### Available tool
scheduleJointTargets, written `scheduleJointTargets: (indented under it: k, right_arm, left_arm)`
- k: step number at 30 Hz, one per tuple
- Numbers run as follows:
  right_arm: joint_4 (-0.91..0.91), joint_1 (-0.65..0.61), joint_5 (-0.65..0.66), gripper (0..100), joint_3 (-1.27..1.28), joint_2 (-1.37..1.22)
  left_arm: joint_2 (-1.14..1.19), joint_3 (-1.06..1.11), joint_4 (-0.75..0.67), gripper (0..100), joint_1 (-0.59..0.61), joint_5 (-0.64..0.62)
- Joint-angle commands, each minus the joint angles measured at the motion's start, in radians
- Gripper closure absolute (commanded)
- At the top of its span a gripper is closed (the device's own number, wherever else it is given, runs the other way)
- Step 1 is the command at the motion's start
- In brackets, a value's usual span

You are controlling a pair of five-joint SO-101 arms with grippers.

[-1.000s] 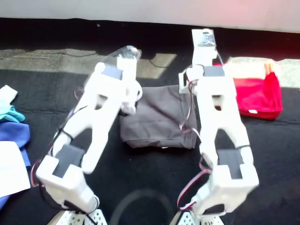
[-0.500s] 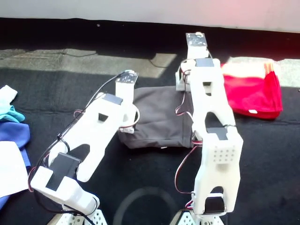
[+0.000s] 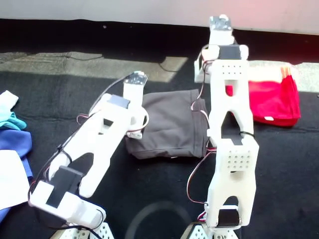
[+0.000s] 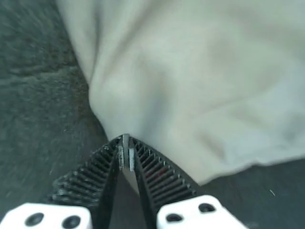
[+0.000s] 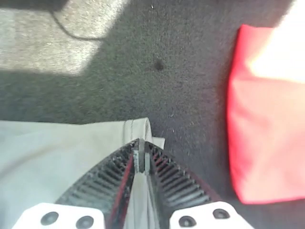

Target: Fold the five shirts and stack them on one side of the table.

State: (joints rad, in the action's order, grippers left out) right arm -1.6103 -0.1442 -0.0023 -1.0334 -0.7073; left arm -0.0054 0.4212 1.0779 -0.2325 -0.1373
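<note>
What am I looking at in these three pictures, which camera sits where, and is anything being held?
These are two small white robot arms standing side by side at a table covered in dark cloth. The wide picture comes from a fixed camera looking down over both arms. The other two come from cameras on the arms' wrists, each looking along that arm's black ribbed fingers. A grey shirt, partly folded, lies between the arms. The left gripper is shut on its left edge. The right gripper is shut but empty, above its far right corner, by the hem. A folded red shirt lies to the right. At the table's left edge lie a blue shirt, a teal shirt and a white shirt, not folded.
</note>
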Motion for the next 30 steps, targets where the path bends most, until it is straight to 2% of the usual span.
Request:
scheduleJointTargets:
  k: [1, 4, 9, 11, 14, 18, 23, 26, 30]
  right_arm:
    - [-0.147, 0.01, -0.009, 99.1, -0.211, 0.004]
    - [-0.157, 0.013, -0.008, 97.6, -0.206, 0.012]
    - [-0.154, -0.028, -0.005, 76.5, 0.051, 0.053]
    - [-0.153, -0.062, -0.003, 72.3, 0.174, 0.079]
    - [-0.15, -0.105, -0.008, 72.2, 0.297, 0.093]
    - [-0.148, -0.14, -0.037, 71.7, 0.311, 0.068]
    - [-0.136, -0.142, -0.115, 71.3, 0.318, 0.022]
    - [-0.134, -0.142, -0.16, 66.6, 0.311, -0.024]
    - [-0.082, -0.14, -0.16, 64.5, 0.311, -0.073]
  left_arm:
    - [-0.131, -0.084, 0.083, 99, -0.007, 0.0]
    - [-0.232, -0.081, 0.107, 99, 0.01, 0.032]
    - [-0.32, -0.065, 0.114, 99, 0.122, 0.094]
    - [-0.325, -0.064, 0.114, 99, 0.189, 0.095]
    - [-0.325, -0.064, 0.12, 99, 0.266, 0.107]
    - [-0.325, -0.045, 0.115, 99, 0.318, 0.129]
    - [-0.325, 0.005, 0.114, 99, 0.334, 0.129]
    - [-0.325, 0.025, 0.114, 99, 0.335, 0.129]
    - [-0.325, 0.031, 0.115, 99, 0.337, 0.129]
